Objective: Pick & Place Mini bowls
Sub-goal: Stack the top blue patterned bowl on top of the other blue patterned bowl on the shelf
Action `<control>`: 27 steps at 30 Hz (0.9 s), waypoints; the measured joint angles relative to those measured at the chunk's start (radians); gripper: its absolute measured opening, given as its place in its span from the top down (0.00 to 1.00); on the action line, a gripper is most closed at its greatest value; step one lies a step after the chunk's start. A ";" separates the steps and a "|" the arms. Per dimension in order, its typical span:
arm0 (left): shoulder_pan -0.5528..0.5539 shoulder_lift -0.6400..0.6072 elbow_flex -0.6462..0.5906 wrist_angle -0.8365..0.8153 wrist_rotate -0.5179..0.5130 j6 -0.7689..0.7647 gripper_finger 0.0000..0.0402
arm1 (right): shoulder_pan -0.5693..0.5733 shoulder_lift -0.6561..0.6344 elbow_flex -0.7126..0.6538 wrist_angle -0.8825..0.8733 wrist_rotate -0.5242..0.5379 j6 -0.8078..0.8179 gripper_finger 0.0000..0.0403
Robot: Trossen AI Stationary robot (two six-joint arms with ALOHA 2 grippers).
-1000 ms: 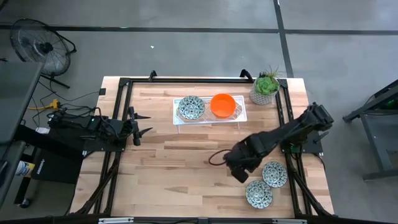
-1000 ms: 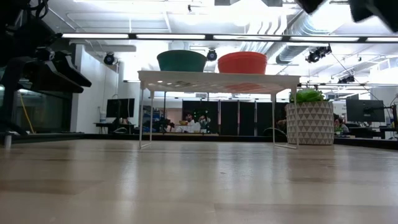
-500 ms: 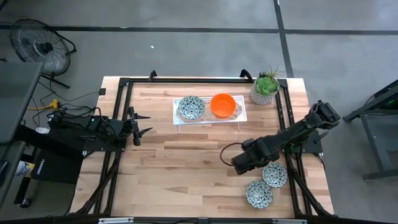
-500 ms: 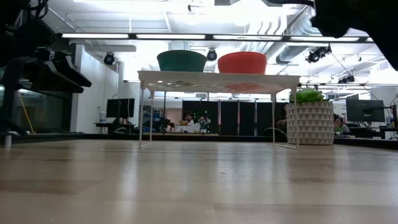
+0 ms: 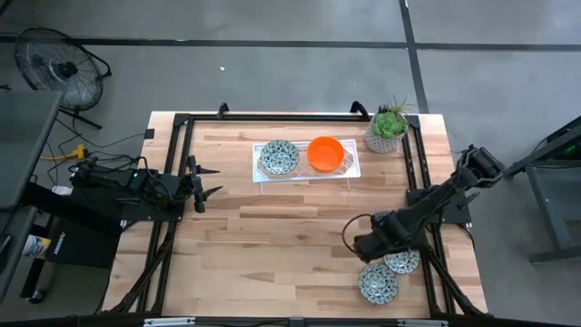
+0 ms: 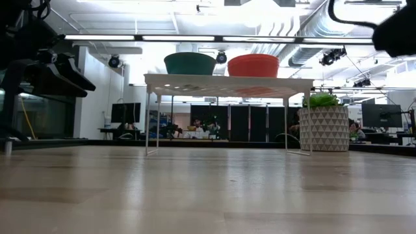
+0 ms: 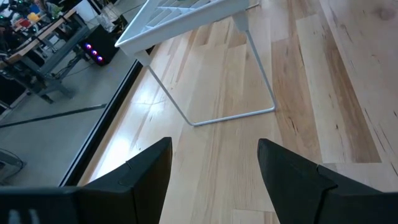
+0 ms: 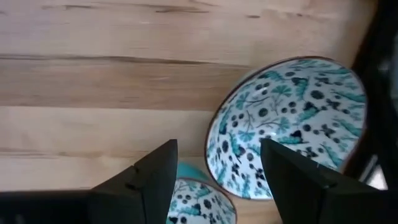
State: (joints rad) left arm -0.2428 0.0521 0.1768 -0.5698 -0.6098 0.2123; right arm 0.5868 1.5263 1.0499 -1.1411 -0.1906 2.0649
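Note:
Two patterned mini bowls [image 5: 401,262] [image 5: 378,283] rest on their bases on the table at the near right. In the right wrist view they show a teal-and-white pattern [image 8: 292,124] [image 8: 199,204]. My right gripper [image 5: 363,247] hovers open just left of them and above, touching nothing [image 8: 217,186]. On a white rack [image 5: 263,173] at the table's far middle stand another patterned bowl [image 5: 280,157] and an orange bowl [image 5: 325,153]. My left gripper [image 5: 211,180] waits open at the left side, pointing at the rack [image 7: 211,168].
A pale pot with a green plant [image 5: 388,129] stands at the far right corner, beside the rack. Black frame rails [image 5: 419,173] run along the table's edges. The rack's thin wire leg [image 7: 258,74] stands ahead of my left gripper.
My right gripper has moved a little toward the table's right edge and lower, staying close to the two patterned bowls. The bowls and my left arm have stayed where they were.

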 joint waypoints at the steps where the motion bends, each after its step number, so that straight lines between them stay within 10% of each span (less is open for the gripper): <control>1: 0.000 0.000 0.000 0.000 0.000 0.000 0.42 | 0.004 0.000 -0.015 0.019 -0.003 0.006 0.45; 27: 0.000 0.000 0.000 0.000 0.000 0.000 0.42 | -0.038 -0.001 -0.248 0.319 -0.034 -0.031 0.58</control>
State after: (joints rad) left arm -0.2424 0.0521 0.1768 -0.5698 -0.6098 0.2123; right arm 0.5484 1.5253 0.8017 -0.8219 -0.2249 2.0342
